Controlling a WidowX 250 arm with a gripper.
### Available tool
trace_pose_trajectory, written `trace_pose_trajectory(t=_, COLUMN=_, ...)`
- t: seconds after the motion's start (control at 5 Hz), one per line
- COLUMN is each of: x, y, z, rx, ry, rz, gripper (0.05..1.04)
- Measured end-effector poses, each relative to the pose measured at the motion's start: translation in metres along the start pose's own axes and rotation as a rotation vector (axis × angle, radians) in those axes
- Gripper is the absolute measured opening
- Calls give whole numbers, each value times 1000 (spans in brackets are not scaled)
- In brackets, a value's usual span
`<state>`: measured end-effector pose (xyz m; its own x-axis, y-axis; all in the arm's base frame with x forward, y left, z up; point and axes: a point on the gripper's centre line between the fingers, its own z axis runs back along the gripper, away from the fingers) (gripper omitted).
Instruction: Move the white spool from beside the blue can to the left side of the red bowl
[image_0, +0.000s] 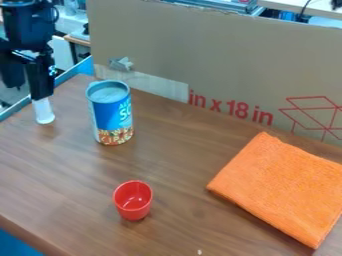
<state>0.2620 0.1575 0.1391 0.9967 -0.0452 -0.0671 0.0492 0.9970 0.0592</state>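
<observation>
At the upper left, over the table's left edge, is the black gripper (39, 85), pointing down. A slim white object with a rounded bottom (44, 112) is directly below its lower end; whether it is held cannot be made out. To the right of the gripper stands a blue can (111, 112) with a light top and a brown-and-red lower band, upright and apart from it. A red cup (133, 200) stands upright nearer the front, its open top facing up. On the right lies a folded orange cloth (284, 187).
The brown wooden table (177, 155) holds these things. A large cardboard panel (214, 60) with red print stands along its back edge, with tape near the can. Blue edging (70, 73) runs along the table's far left side.
</observation>
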Motion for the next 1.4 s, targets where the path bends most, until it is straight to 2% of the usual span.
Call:
trace_pose_trajectory(t=0.2, x=24, y=21, z=-12, rx=11, ry=22, rz=6, gripper=1003)
trace_pose_trajectory(t=0.6, x=48, y=77, z=-29, rx=14, ry=85, rz=61, gripper=1003)
trace_pose_trajectory(t=0.8, x=51, y=95, z=-44, rx=-7, ry=88, rz=67, gripper=1003)
trace_pose_trajectory(t=1.0, x=59, y=97, z=-59, rx=-65, ry=99, rz=47, gripper=1003)
trace_pose_trajectory(t=1.2, x=59, y=93, z=-61, rx=-90, ry=97, rz=26, gripper=1003)
trace_pose_trajectory(t=1.4, x=56, y=83, z=-72, rx=-138, ry=108, rz=0, gripper=1003)
